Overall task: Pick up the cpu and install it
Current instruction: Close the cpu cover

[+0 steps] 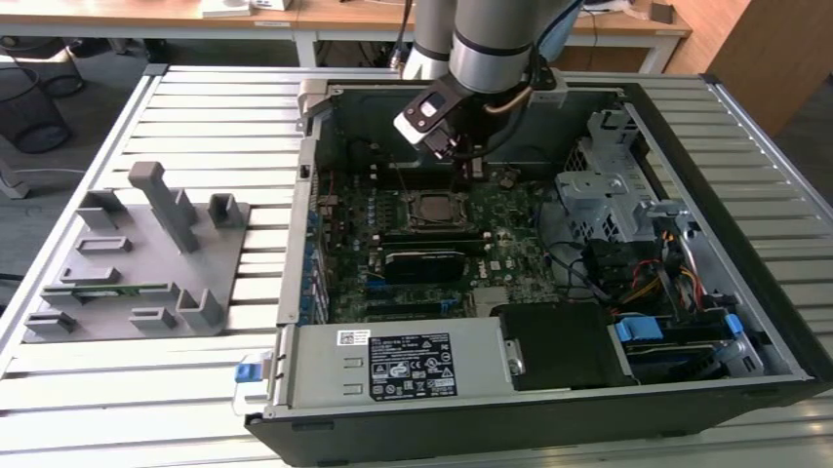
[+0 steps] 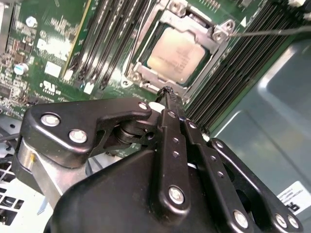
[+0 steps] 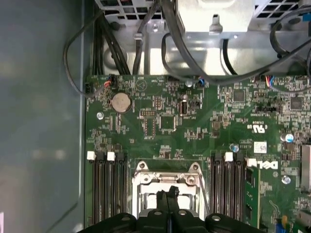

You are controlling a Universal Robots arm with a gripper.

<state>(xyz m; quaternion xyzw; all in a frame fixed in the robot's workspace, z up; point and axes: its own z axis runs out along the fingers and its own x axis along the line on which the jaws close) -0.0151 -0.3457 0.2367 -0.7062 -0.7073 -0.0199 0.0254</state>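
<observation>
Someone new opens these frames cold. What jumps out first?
A shiny silver square cpu sits in the metal-framed socket on the green motherboard, midway inside the open black computer case. The arm's black claw hovers right at that socket, shut and holding nothing. On the exterior view's left, a grey moulded fixture plate lies on the slatted metal table.
</observation>
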